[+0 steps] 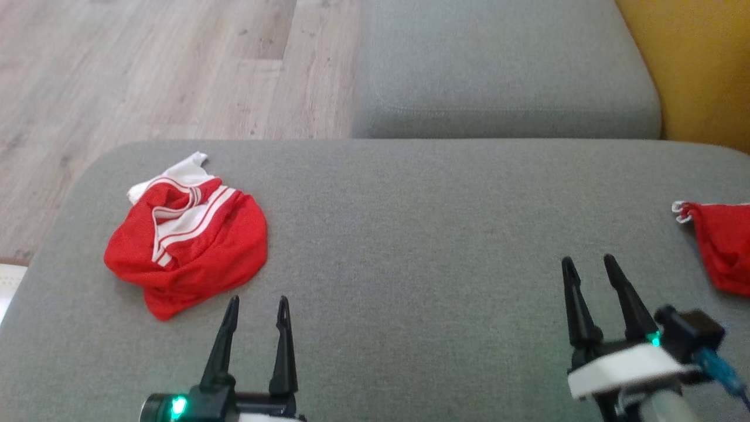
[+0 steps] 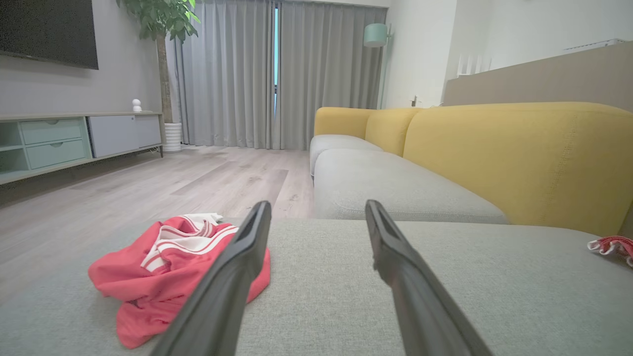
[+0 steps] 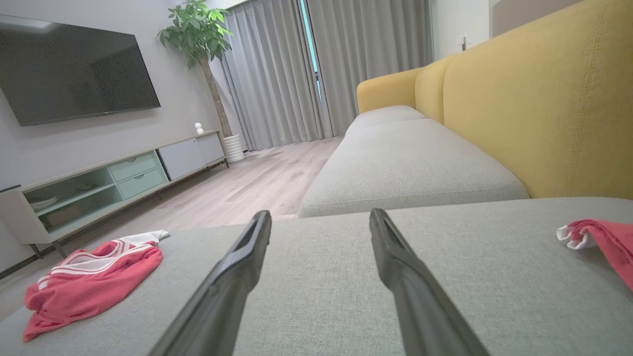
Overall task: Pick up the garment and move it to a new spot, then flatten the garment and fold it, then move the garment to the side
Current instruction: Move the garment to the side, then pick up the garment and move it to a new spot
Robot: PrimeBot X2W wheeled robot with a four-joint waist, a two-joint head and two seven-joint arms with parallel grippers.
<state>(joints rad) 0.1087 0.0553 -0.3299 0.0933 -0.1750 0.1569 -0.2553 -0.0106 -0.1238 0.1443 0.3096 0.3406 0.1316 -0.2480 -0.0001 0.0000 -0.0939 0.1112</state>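
Note:
A red garment (image 1: 193, 240) with white stripes lies crumpled at the left of the grey seat cushion (image 1: 410, 234). It also shows as the garment (image 2: 148, 277) left of my left fingers and as the garment (image 3: 89, 287) at the far left. My left gripper (image 1: 259, 299) (image 2: 318, 203) is open and empty, just right of and nearer than that heap. My right gripper (image 1: 587, 258) (image 3: 320, 211) is open and empty over bare cushion. A second red cloth (image 1: 723, 246) (image 2: 613, 244) (image 3: 603, 237) lies at the right edge, right of the right gripper.
Another grey seat cushion (image 1: 504, 70) lies beyond, with the yellow backrest (image 1: 691, 70) along the right. Wooden floor (image 1: 146, 70) drops off past the cushion's left and far edges. A TV cabinet (image 3: 123, 183) and a potted plant (image 3: 198, 29) stand across the room.

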